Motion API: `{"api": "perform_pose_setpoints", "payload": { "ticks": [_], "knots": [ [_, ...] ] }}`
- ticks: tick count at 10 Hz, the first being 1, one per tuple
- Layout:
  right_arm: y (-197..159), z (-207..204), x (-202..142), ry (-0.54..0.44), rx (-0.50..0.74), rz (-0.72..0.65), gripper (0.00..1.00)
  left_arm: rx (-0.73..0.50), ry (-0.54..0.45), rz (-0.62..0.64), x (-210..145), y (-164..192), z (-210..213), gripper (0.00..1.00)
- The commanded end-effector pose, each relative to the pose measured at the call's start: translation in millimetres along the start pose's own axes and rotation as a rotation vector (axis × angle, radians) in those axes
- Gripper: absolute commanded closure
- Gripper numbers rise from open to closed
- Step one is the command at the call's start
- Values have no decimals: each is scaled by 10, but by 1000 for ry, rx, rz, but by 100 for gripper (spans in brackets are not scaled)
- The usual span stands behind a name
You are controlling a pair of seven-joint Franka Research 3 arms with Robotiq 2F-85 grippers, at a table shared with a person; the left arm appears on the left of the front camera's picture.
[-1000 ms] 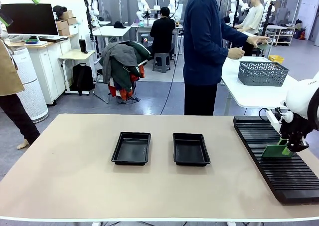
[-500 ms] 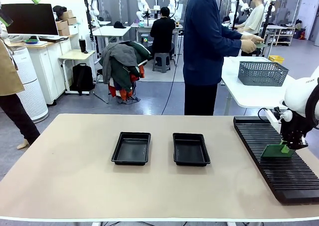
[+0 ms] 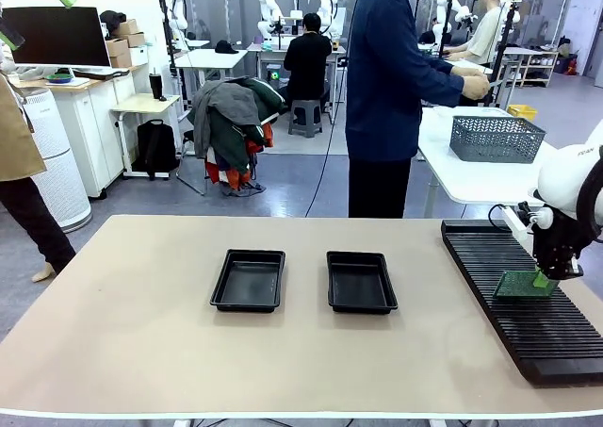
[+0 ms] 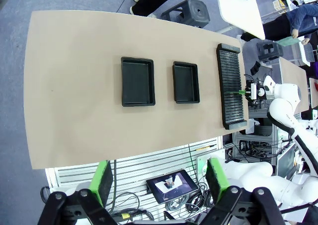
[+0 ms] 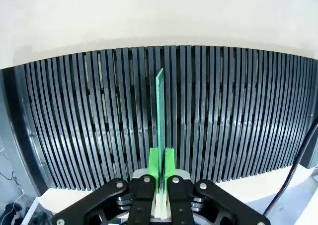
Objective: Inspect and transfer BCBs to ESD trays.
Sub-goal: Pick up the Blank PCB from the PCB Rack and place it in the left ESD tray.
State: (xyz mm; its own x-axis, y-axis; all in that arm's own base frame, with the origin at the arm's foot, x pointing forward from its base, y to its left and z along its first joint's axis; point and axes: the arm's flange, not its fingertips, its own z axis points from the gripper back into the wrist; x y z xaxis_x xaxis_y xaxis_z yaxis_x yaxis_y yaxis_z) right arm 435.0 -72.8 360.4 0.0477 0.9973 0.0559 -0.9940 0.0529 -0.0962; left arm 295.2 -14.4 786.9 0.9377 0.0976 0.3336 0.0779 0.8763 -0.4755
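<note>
Right wrist view: our right gripper (image 5: 161, 158), low centre, is clamped on the near edge of a BCB (image 5: 160, 103) standing edge-on in the slotted rack (image 5: 233, 111). We judge the pick underway. Next we must lift it straight out and carry it to the ESD trays (image 3: 247, 306), mid-frame in the front view. Our left gripper (image 4: 158, 185) hangs with jaws apart.

Front, overhead, close-up views sharing rack (image 3: 551, 337)
</note>
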Motion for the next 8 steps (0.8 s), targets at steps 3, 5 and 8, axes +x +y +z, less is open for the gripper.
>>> {"api": "perform_pose_setpoints", "payload": {
  "ticks": [3,5,8],
  "knots": [
    [-27,18,-13,31,24,-22,100,-3,-4,2,-7,8,-12,0],
    [-20,32,-23,27,21,-30,100,-3,-4,2,-7,8,-12,0],
    [37,375,-48,11,-36,-78,100,-3,-4,2,-7,8,-12,0]
  ]
}}
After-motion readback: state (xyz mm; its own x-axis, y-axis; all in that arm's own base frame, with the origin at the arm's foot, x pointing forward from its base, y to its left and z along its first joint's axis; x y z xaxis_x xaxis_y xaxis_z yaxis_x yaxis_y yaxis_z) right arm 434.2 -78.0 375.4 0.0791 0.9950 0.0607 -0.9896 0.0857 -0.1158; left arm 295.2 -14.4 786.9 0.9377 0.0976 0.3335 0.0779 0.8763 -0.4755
